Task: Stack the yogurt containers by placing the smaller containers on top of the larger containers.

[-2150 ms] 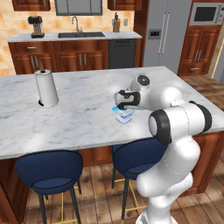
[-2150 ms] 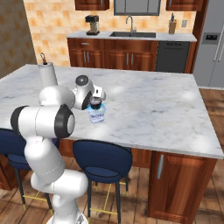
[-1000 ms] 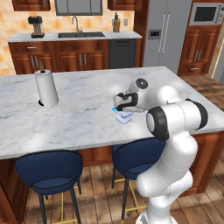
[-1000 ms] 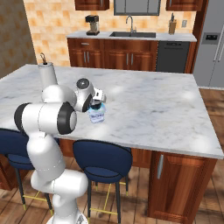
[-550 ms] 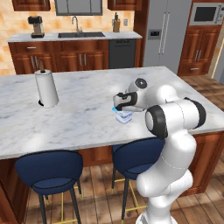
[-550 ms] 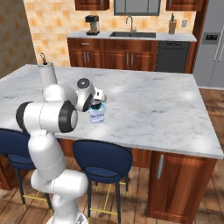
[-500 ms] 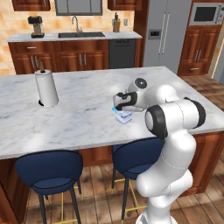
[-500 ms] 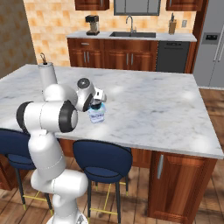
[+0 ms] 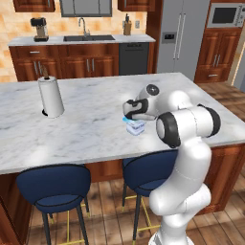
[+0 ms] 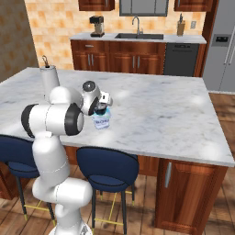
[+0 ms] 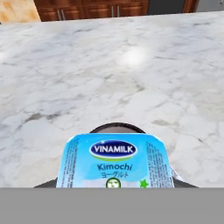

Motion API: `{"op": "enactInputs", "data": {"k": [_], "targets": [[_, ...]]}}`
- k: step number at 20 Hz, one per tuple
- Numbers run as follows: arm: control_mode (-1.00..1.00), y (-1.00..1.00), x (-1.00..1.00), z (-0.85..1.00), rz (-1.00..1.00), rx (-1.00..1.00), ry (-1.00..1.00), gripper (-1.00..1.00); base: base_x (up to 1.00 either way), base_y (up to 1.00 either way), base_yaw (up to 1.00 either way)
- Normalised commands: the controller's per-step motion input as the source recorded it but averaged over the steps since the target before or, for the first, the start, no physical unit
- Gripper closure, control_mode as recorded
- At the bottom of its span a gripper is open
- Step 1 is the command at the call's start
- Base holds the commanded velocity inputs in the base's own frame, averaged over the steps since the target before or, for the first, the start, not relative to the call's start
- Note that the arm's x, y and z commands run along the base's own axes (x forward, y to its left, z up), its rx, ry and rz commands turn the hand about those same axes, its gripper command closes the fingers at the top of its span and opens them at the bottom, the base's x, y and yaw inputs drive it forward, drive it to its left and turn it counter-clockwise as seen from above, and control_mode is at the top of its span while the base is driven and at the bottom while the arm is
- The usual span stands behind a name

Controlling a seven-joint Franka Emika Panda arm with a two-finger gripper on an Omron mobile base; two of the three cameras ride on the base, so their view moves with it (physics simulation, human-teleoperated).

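The end effector (image 9: 133, 116) points down with its jaws apart on either side of the squarish white translucent tub with a light-blue lid (image 9: 137, 128); the fingertips themselves are hidden, so the exact contact cannot be made out. In the left base view the tub sits directly at 6 o'clock of the end effector, touching it, and stands upright on the grey-veined white marble tabletop (image 9: 86, 129). In the right base view the end effector (image 10: 101, 110) is again right over the tub (image 10: 102, 122), whose pale, see-through walls show below a strip of blue.

In the hand view the tub's lid (image 11: 117, 162) lies at 6 o'clock, very close. It is light blue with rounded corners, carrying a dark-blue oval reading "VINAMILK", the word "Kimochi" beneath, and a small green mark. A dark rounded patch (image 11: 117, 127) peeks out at 12 o'clock of the lid; whether it is shadow or an object cannot be told.

The tall white paper towel roll (image 9: 50, 97) stands upright at 9 o'clock of the tub in the left base view, well apart
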Motion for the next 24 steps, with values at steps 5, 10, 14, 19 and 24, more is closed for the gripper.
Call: {"op": "enactInputs", "data": {"k": [5,10,14,19,24], "targets": [[-1.00,0.00,0.24,-0.18,0.00,0.00,0.00,1.00,0.00,0.00,0.00],[-1.00,0.00,0.17,-0.23,0.00,0.00,0.00,1.00,0.00,0.00,0.00],[-1.00,0.00,0.11,-0.18,0.00,0.00,0.00,1.00,0.00,0.00,0.00],[-1.00,0.00,0.04,-0.09,0.00,0.00,0.00,-1.00,0.00,0.00,0.00],[-1.00,0.00,-0.01,0.00,0.00,0.00,0.00,-1.00,0.00,0.00,0.00]]}}
